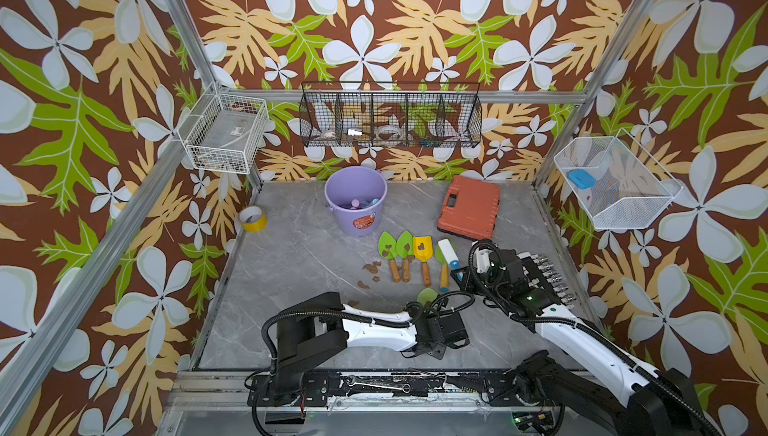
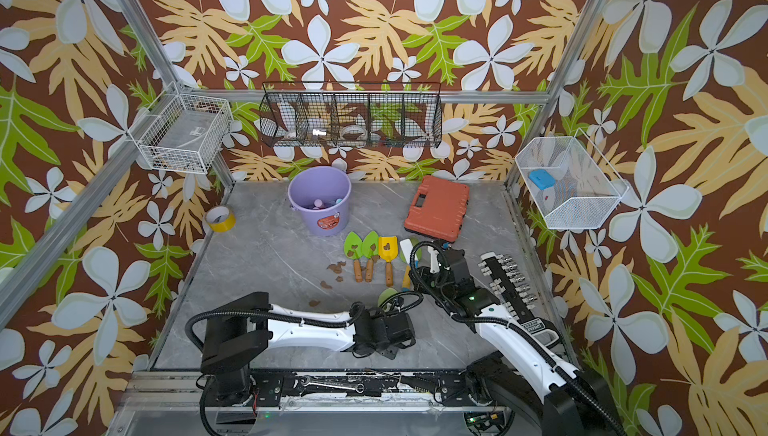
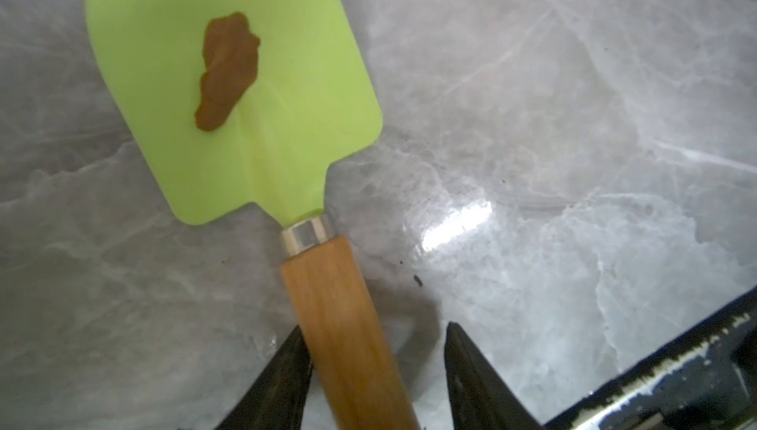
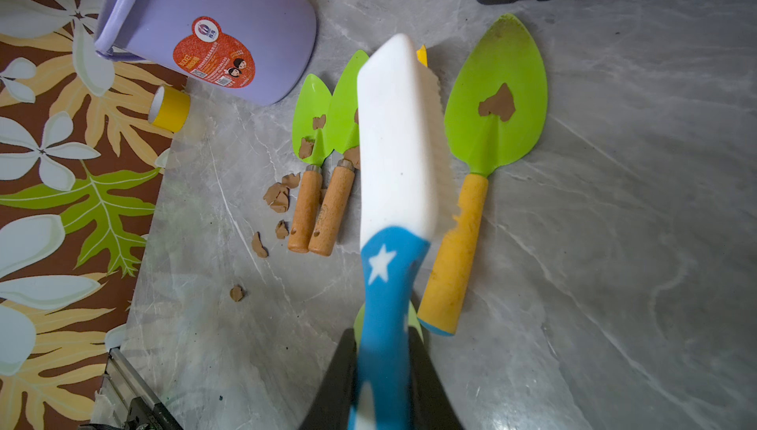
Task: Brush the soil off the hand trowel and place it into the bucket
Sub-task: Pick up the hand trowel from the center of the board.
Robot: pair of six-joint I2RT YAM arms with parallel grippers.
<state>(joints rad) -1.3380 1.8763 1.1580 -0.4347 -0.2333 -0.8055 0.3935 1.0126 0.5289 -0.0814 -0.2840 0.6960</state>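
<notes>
A light green hand trowel (image 3: 229, 121) with a wooden handle carries one brown clump of soil (image 3: 227, 71) on its blade. My left gripper (image 3: 376, 325) is open around the handle: one finger touches it and the other stands apart. In a top view only the blade tip (image 1: 427, 296) shows past the left wrist. My right gripper (image 4: 383, 342) is shut on a white and blue brush (image 4: 397, 141), held above a row of trowels (image 1: 404, 247) that carry soil. The lilac bucket (image 1: 355, 201) stands behind them, and loose soil clumps (image 1: 371, 267) lie to their left.
An orange-red tool case (image 1: 469, 205) lies at the back right. A yellow tape roll (image 1: 252, 218) sits by the left wall. A socket rack (image 1: 548, 272) lies along the right edge, beside my right arm. Wire baskets (image 1: 390, 116) hang on the walls.
</notes>
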